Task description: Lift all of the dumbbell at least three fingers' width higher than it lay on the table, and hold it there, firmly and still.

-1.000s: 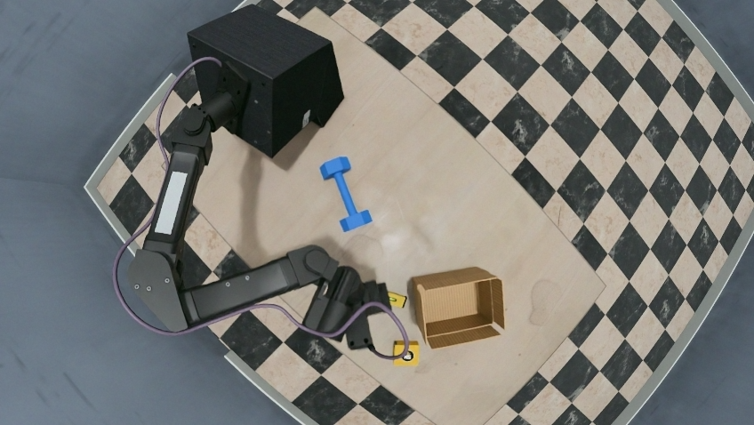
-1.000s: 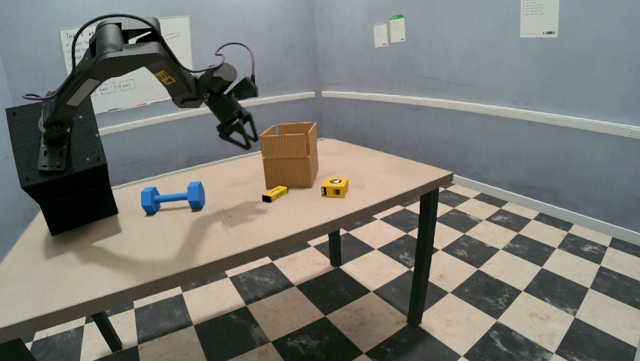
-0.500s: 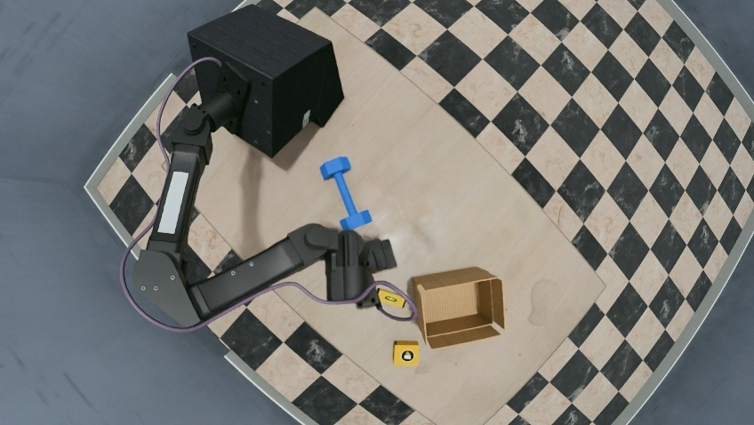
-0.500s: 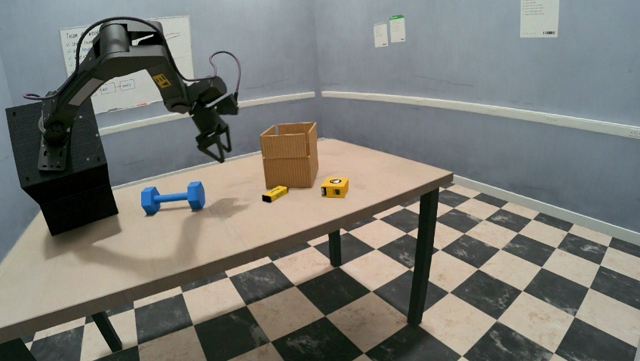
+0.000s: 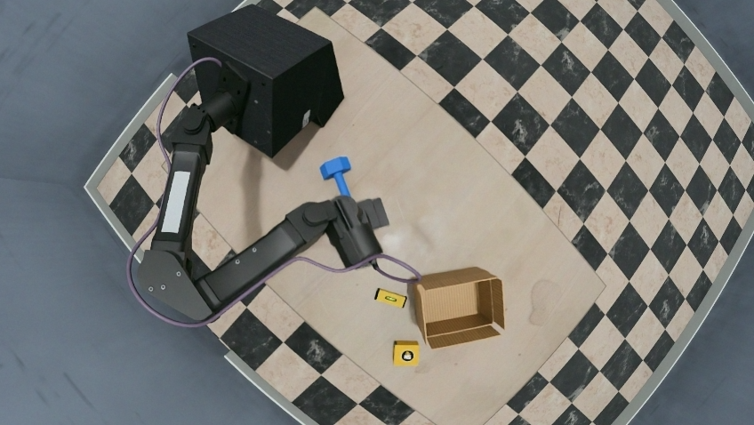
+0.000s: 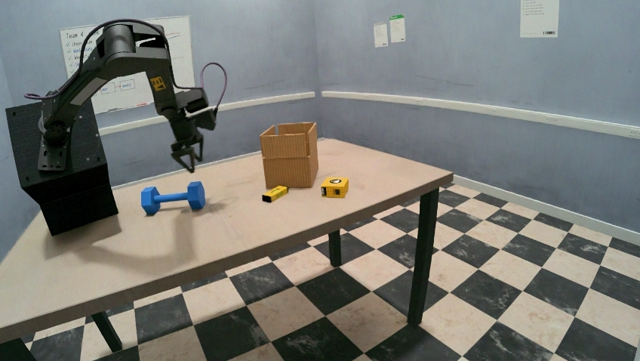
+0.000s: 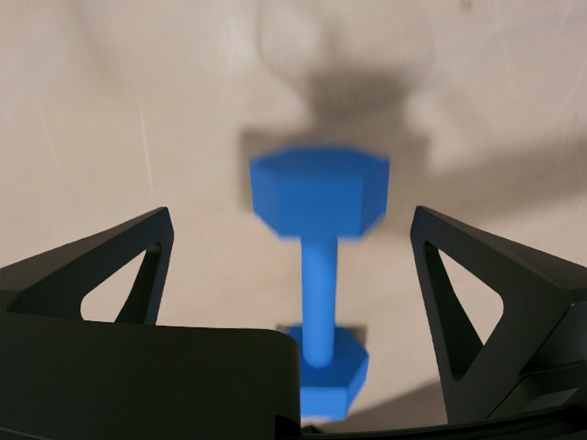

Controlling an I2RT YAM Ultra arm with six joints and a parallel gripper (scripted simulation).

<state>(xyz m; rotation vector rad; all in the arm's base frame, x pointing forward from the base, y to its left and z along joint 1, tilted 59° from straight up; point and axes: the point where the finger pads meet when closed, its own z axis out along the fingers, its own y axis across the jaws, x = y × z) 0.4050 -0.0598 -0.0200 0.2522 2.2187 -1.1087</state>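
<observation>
A blue dumbbell [image 5: 338, 176] [image 6: 172, 196] [image 7: 319, 222] with hexagonal ends lies flat on the table [image 5: 475, 173] [image 6: 188, 242]. My gripper [image 6: 186, 160] [image 7: 292, 219] is open and empty. It hangs well above the dumbbell, over the end nearer the cardboard box. In the overhead view my wrist covers that end and part of the bar. In the wrist view the bar runs lengthwise midway between the two spread fingers.
A black base block [image 5: 268, 74] [image 6: 67, 179] stands at the table's back left. An open cardboard box [image 5: 459, 306] [image 6: 290, 154] stands to the right, with a yellow spirit level [image 5: 390, 297] [image 6: 275, 193] and a yellow cube [image 5: 405, 353] [image 6: 334, 186] near it.
</observation>
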